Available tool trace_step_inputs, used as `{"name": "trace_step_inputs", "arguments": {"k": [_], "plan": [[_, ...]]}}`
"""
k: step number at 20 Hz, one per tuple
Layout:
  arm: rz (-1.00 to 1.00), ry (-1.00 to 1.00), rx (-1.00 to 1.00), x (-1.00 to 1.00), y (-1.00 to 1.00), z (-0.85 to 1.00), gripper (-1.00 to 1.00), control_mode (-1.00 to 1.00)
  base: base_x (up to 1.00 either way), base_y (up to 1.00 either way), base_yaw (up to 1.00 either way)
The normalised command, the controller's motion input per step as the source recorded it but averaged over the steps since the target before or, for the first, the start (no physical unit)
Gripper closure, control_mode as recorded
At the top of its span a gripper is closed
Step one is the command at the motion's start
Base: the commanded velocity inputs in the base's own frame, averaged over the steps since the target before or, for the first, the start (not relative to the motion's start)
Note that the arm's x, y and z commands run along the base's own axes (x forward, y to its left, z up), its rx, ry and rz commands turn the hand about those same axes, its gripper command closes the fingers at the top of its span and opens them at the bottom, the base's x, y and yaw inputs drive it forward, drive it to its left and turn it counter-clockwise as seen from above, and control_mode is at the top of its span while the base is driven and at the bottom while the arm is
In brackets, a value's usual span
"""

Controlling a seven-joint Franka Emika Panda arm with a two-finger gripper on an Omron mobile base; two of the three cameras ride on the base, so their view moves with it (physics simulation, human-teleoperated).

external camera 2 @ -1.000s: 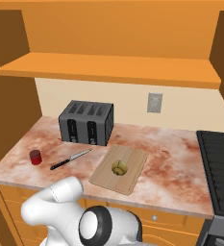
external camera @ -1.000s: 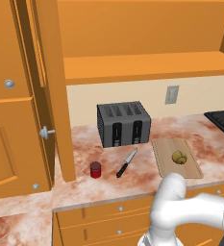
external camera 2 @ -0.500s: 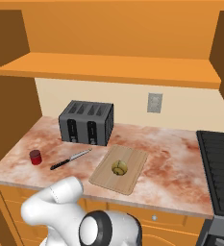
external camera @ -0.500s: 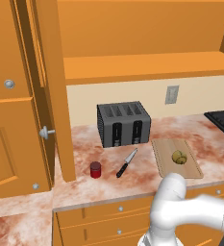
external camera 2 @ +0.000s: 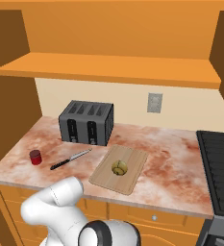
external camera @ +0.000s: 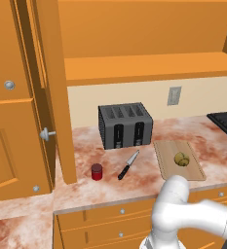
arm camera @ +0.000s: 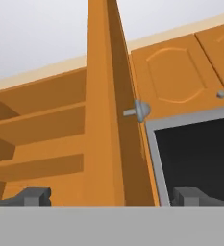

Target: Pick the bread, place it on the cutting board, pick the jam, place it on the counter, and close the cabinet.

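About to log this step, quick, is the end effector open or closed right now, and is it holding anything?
End effector: open, holding nothing; its fingertips stand wide apart, pointed at the edge of the open cabinet door.

1. Bread [external camera: 181, 159]: small round yellow-brown lumpy roll, resting on the cutting board.
2. Cutting board [external camera: 193, 170]: flat light tan wooden rectangle with rounded corners, lying on the counter, just right of the toaster.
3. Jam [external camera: 97, 171]: small red jar, upright on the counter near its left end.
4. Counter [external camera: 217, 151]: reddish-brown and white marbled stone.
5. Cabinet [external camera: 134, 65]: orange wood, door [external camera: 51, 87] standing open, shelf bare.
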Motion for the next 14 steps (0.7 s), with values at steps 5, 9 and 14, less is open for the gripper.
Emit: {"name": "trace_step_inputs", "arguments": {"k": [5,9,14], "plan": [[0.06,0.00,0.00,0.42,0.54,-0.10,-1.00,-1.00,0.00,0.00,0.00],[0.11,0.00,-0.03,0.23,0.69,-0.10,-1.00,-1.00,0.00,0.00,0.00],[0.14,0.00,-0.04,0.01,0.74,-0.02,-1.00,-1.00,0.00,0.00,0.00]]}}
